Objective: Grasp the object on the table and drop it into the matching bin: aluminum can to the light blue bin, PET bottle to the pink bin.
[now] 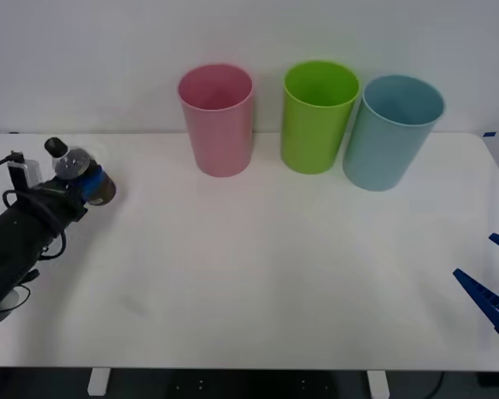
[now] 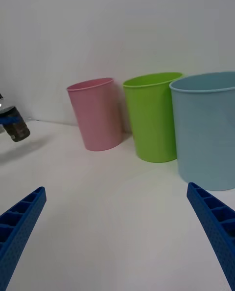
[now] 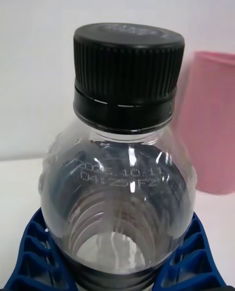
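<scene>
The PET bottle (image 1: 71, 165), small and clear with a black cap, is at the table's far left, tilted, with my left gripper (image 1: 90, 184) shut on its body. Up close, the bottle (image 3: 117, 173) sits between the blue fingers (image 3: 29, 257). From the right wrist, the bottle's dark lower part (image 2: 18, 129) hangs slightly above the table (image 1: 258, 266). The pink bin (image 1: 218, 120) stands at the back, right of the bottle, and the light blue bin (image 1: 391, 133) stands at the back right. My right gripper (image 1: 491, 270) stays open and empty near the right edge.
A lime-green bin (image 1: 318, 116) stands between the pink and light blue ones, almost touching the blue. From the right wrist, the pink bin (image 2: 97, 115), green bin (image 2: 152, 117) and light blue bin (image 2: 205, 129) line up along the white back wall.
</scene>
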Tool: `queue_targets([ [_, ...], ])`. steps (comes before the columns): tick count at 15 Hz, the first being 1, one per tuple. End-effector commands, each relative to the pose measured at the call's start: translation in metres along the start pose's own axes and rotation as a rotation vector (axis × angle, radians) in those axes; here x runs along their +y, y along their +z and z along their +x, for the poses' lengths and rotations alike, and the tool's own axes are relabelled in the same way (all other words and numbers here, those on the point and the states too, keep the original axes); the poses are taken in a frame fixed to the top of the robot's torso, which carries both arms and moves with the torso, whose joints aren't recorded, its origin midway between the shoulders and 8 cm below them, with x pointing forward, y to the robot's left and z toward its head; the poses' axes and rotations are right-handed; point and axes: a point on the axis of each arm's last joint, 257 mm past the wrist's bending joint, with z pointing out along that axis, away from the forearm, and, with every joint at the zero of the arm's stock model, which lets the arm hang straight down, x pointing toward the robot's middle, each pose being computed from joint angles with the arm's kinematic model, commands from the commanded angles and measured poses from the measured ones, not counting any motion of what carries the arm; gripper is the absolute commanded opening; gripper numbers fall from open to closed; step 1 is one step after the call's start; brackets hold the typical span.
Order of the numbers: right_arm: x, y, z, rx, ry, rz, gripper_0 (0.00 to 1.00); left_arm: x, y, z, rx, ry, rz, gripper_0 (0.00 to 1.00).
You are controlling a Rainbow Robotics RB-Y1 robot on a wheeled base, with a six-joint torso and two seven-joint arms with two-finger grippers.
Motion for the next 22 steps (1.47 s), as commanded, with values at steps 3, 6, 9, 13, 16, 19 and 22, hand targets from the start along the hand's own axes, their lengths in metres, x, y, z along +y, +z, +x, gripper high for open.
queue_targets([
  [3, 0.000, 0.000, 0.000, 0.000, 0.000, 0.000, 1.00, -0.028, 0.010, -0.047, -0.083, 0.005, 0.075, 0.00],
  [6, 0.000, 0.000, 0.000, 0.000, 0.000, 0.000, 1.00, -0.046, 0.014, -0.077, -0.112, -0.039, 0.126, 0.00],
  [9, 0.000, 0.000, 0.000, 0.000, 0.000, 0.000, 1.00, -0.063, 0.013, -0.107, -0.138, -0.087, 0.184, 0.00],
  [13, 0.000, 0.000, 0.000, 0.000, 0.000, 0.000, 1.00, -0.082, 0.009, -0.154, -0.176, -0.157, 0.255, 0.00],
  [16, 0.000, 0.000, 0.000, 0.000, 0.000, 0.000, 1.00, -0.098, 0.015, -0.177, -0.165, -0.151, 0.314, 0.00],
  [19, 0.000, 0.000, 0.000, 0.000, 0.000, 0.000, 1.00, -0.115, 0.026, -0.196, -0.174, -0.135, 0.356, 0.00],
  [22, 0.000, 0.000, 0.000, 0.000, 0.000, 0.000, 1.00, -0.130, 0.051, -0.209, -0.165, -0.133, 0.385, 0.00],
])
